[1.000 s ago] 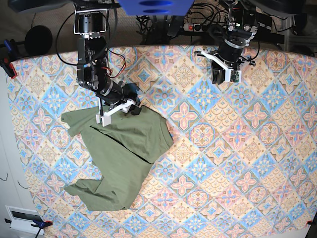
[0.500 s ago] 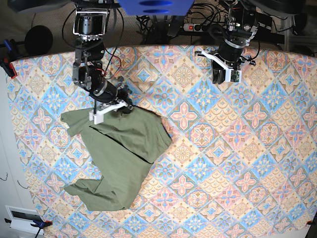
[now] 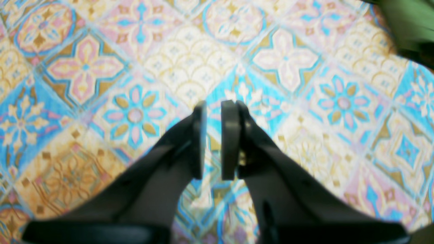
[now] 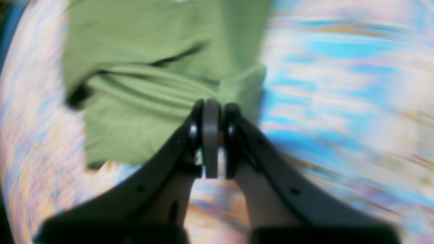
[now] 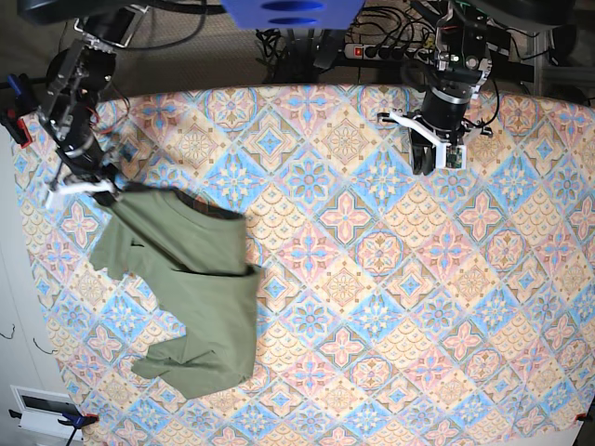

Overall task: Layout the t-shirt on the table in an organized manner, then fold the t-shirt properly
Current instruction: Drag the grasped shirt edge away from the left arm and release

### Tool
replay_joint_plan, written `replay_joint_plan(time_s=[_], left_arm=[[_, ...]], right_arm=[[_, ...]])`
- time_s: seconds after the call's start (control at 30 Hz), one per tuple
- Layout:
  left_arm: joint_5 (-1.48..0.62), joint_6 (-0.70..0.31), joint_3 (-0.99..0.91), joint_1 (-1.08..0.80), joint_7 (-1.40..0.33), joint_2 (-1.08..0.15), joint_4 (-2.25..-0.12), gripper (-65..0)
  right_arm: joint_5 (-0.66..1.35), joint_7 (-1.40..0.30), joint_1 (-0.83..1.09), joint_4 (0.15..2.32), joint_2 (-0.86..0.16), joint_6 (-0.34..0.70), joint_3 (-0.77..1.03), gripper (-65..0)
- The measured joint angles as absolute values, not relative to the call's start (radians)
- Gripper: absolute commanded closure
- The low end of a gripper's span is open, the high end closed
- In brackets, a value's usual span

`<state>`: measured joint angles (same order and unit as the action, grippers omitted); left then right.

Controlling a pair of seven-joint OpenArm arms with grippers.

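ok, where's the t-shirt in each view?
Base: t-shirt lies crumpled at lower left on the table, its top corner at the right end effector.
Right wrist: fills upper left, bunched at the shut end effector.
Left wrist: only a green edge, top right corner.
Shared landmark: the diamond-tile tablecloth.

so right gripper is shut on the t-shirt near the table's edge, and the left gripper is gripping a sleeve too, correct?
Not quite. The left gripper holds nothing: the left wrist view shows only patterned table between its pads, and the base view has it far from the t-shirt. The right gripper is indeed shut on the t-shirt near the table's edge.
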<state>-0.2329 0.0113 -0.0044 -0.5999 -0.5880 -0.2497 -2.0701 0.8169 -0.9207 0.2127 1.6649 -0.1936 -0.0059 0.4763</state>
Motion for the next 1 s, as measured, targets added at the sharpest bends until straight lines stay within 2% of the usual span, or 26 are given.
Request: replay_joint_plan(time_s=[0.13, 0.33, 0.43, 0.53, 0.6, 0.7, 0.83, 1.0], left_arm=[[-0.233, 0.01, -0.001, -0.601, -0.592, -0.247, -2.07, -8.1], [-0.233, 0.011, -0.002, -0.603, -0.591, -0.249, -2.07, -8.1], [-0.233, 0.01, -0.002, -0.607, -0.591, -0.248, -2.07, -8.1], [-0.233, 0.01, -0.002, -0.607, -0.591, -0.249, -2.07, -8.1], [-0.233, 0.01, -0.002, -0.607, -0.591, -0.249, -2.07, -8.1], [-0.24, 0.003, 0.001, -0.607, -0.591, -0.266, -2.07, -8.1], [-0.238, 0.01, 0.0, -0.606, -0.591, -0.266, -2.07, -8.1], [-0.237, 0.007, 0.001, -0.607, -0.591, -0.268, -2.07, -8.1]], right_arm=[[0.806, -0.936, 0.16, 1.587, -0.23, -0.006, 0.545, -1.1], [0.805, -0.846, 0.043, 1.414, -0.31, -0.006, 0.563, -2.3], [0.734, -0.854, 0.034, 1.383, -0.316, -0.012, 0.562, -11.2], [0.715, -0.897, 0.049, 1.454, -0.317, -0.007, 0.561, -21.9], [0.723, -0.921, 0.072, 1.525, -0.319, -0.007, 0.561, -25.9], [0.726, -0.955, 0.146, 1.621, -0.315, -0.007, 0.56, -26.7], [0.712, -1.021, 0.266, 1.763, -0.239, -0.016, 0.54, -26.8], [0.771, -1.026, 0.29, 1.848, -0.223, 0.09, 0.392, -26.8]])
